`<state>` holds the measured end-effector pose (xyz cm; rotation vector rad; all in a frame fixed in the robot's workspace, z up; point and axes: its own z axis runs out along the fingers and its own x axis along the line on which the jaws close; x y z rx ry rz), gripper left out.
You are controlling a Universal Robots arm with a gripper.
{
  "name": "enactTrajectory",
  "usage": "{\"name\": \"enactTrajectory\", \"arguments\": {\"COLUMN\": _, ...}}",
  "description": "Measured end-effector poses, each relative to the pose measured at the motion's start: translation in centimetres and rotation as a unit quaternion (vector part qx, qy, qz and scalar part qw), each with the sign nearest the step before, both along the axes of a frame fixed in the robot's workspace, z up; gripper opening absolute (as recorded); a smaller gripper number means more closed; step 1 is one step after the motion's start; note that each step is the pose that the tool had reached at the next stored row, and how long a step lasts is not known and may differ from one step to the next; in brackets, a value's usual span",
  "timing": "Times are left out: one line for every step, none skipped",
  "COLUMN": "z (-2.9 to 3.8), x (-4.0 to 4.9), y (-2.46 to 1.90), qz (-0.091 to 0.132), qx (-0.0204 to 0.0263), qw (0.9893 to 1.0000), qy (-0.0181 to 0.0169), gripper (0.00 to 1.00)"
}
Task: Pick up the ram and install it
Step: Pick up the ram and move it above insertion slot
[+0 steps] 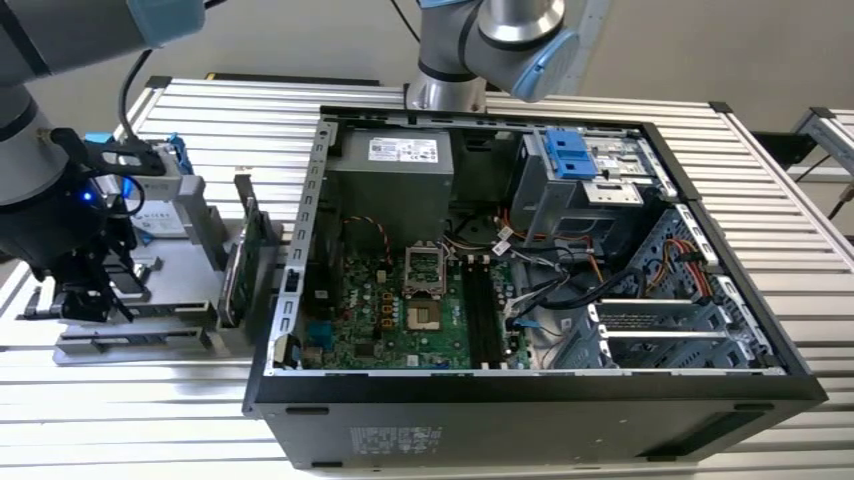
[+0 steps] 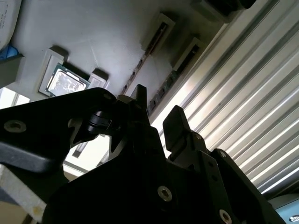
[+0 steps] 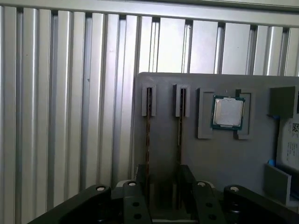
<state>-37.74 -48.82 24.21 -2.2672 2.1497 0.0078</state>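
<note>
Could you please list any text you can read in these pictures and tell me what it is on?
On the power supply label: too small to read.
On the case sticker: too small to read.
On the hard drive label: blurred.
On the processor lid: nothing legible.
No text can be quoted.

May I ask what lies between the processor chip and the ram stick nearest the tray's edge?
A second ram stick stands on edge between the processor chip and the outer ram stick, in the first wrist view.
</note>
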Motion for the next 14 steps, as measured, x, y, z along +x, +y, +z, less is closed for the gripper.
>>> {"name": "enactTrajectory", "arguments": {"z": -0.06, "x": 0.00, "y": -0.03, "qz": 0.001, "qx": 0.0000, "qw": 1.0000, "qy": 0.0000, "gripper": 1.00}}
{"name": "enactTrajectory", "arguments": {"z": -0.12, "x": 0.00, "y": -0.05, "qz": 0.001, "qx": 0.0001, "qw": 1.0000, "qy": -0.0001, "gripper": 1.00}}
{"name": "enactTrajectory", "arguments": {"z": -0.21, "x": 0.00, "y": -0.08, "qz": 0.001, "qx": 0.0000, "qw": 1.0000, "qy": -0.0001, "gripper": 1.00}}
{"name": "enactTrajectory", "arguments": {"z": -0.30, "x": 0.01, "y": -0.09, "qz": 0.002, "qx": 0.0001, "qw": 1.0000, "qy": -0.0001, "gripper": 1.00}}
{"name": "enactTrajectory", "arguments": {"z": -0.40, "x": 0.01, "y": -0.11, "qz": 0.003, "qx": 0.0001, "qw": 1.0000, "qy": -0.0002, "gripper": 1.00}}
{"name": "enactTrajectory", "arguments": {"z": -0.49, "x": 0.01, "y": -0.12, "qz": 0.003, "qx": 0.0001, "qw": 1.0000, "qy": -0.0001, "gripper": 1.00}}
{"name": "enactTrajectory", "arguments": {"z": -0.57, "x": 0.01, "y": -0.12, "qz": 0.004, "qx": 0.0001, "qw": 1.0000, "qy": -0.0001, "gripper": 1.00}}
{"name": "enactTrajectory", "arguments": {"z": -0.67, "x": 0.01, "y": -0.13, "qz": 0.005, "qx": 0.0001, "qw": 1.0000, "qy": -0.0001, "gripper": 1.00}}
{"name": "enactTrajectory", "arguments": {"z": -0.76, "x": 0.00, "y": -0.13, "qz": 0.005, "qx": 0.0000, "qw": 1.0000, "qy": 0.0000, "gripper": 1.00}}
{"name": "enactTrajectory", "arguments": {"z": -0.89, "x": 0.01, "y": -0.14, "qz": 0.006, "qx": 0.0001, "qw": 1.0000, "qy": -0.0001, "gripper": 1.00}}
{"name": "enactTrajectory", "arguments": {"z": -1.00, "x": 0.01, "y": -0.14, "qz": 0.006, "qx": 0.0000, "qw": 1.0000, "qy": -0.0001, "gripper": 1.00}}
{"name": "enactTrajectory", "arguments": {"z": -1.09, "x": 0.01, "y": -0.15, "qz": 0.007, "qx": 0.0000, "qw": 1.0000, "qy": -0.0001, "gripper": 1.00}}
{"name": "enactTrajectory", "arguments": {"z": -1.15, "x": 0.01, "y": -0.15, "qz": 0.007, "qx": 0.0000, "qw": 1.0000, "qy": -0.0001, "gripper": 1.00}}
{"name": "enactTrajectory", "arguments": {"z": -1.23, "x": 0.00, "y": -0.16, "qz": 0.007, "qx": 0.0000, "qw": 1.0000, "qy": 0.0000, "gripper": 1.00}}
